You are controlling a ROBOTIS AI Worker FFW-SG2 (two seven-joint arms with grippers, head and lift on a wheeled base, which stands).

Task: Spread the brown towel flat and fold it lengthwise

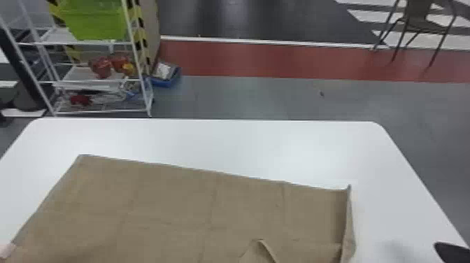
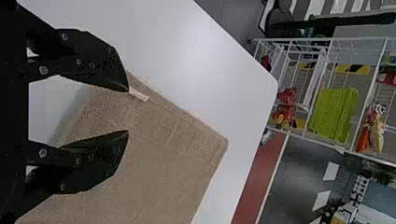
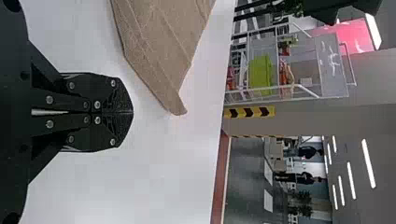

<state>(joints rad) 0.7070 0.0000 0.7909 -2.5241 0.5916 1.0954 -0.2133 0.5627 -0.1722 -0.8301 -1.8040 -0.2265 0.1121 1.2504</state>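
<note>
Covering much of the near part of the white table (image 1: 262, 147), the brown towel (image 1: 175, 196) lies mostly flat, its right edge turned up and a small ridge standing in it at the head view's bottom. A pale tag (image 2: 138, 94) sits on its border, by one tip of the left gripper (image 2: 128, 111), whose fingers are spread. Just past the towel's right side, the right gripper (image 1: 453, 252) has its fingers pressed together. Beyond the table stands a white rack (image 1: 84, 42) holding a green bin (image 1: 98, 21).
</note>
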